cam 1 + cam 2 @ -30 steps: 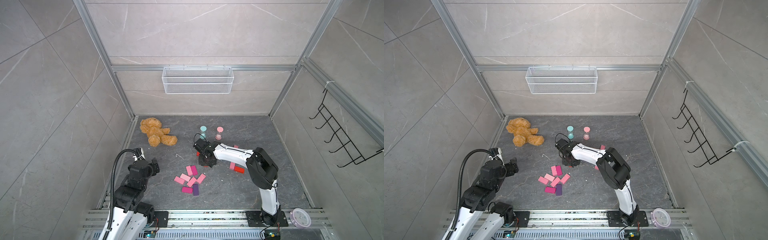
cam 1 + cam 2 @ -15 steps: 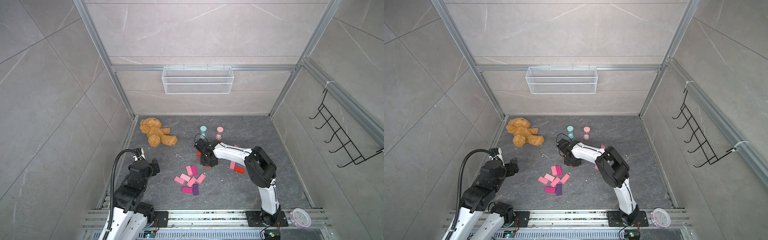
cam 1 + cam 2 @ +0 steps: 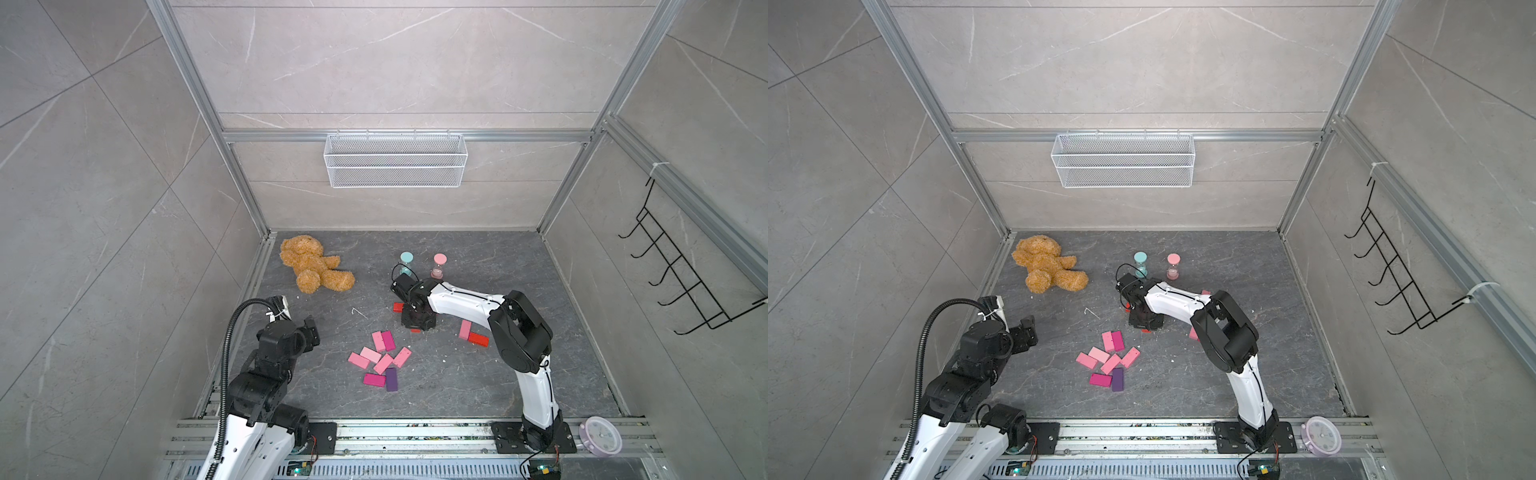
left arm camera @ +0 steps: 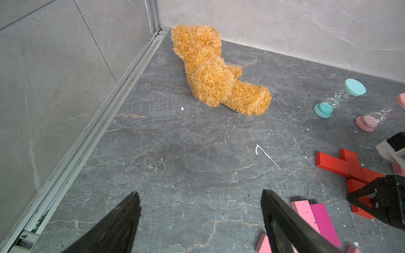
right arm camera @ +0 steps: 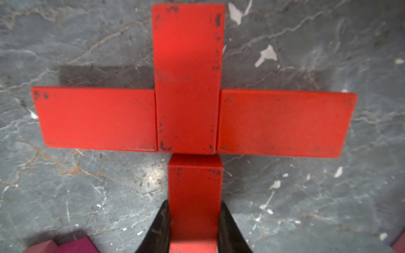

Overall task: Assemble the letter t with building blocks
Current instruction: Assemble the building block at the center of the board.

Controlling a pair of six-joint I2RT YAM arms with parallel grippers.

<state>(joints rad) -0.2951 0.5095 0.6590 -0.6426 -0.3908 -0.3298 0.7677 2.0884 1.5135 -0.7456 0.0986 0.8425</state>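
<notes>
Red stem block (image 5: 194,192) lies end-to-end with the upright block (image 5: 187,76), apparently touching. Crossbar blocks (image 5: 96,119) flank the upright, and the letter sits mid-floor near the hourglass timers (image 3: 407,264).

Risk: the pieces are loose, so an off-square release or a dragging retreat could skew the stem and knock the bar apart.

Right gripper (image 5: 194,207) is clamped on the stem's sides. Left gripper (image 4: 199,192) is spread wide and empty.

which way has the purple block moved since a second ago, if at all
No. The purple block lies at the same spot relative to the teddy bear.
</notes>
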